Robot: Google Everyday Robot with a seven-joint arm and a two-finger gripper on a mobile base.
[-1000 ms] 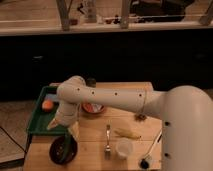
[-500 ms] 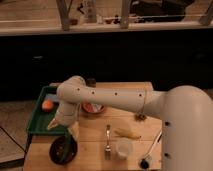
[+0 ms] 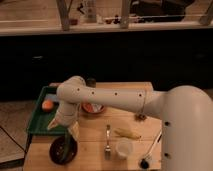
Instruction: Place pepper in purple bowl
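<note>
The purple bowl (image 3: 56, 155) sits at the table's front left corner, dark and shallow. A slim green pepper (image 3: 66, 147) stands nearly upright over the bowl's middle, its lower end inside the bowl. My gripper (image 3: 69, 132) hangs just above the bowl, right at the pepper's upper end. The white arm reaches in from the right and bends down to it. Whether the gripper still holds the pepper does not show.
A green tray (image 3: 36, 122) at the left holds a round orange fruit (image 3: 47, 105). An orange-red bowl (image 3: 93, 108) lies behind the arm. A fork (image 3: 107, 141), a pale yellow piece (image 3: 127, 133), a white cup (image 3: 123, 148) and a dark utensil (image 3: 150, 155) lie to the right.
</note>
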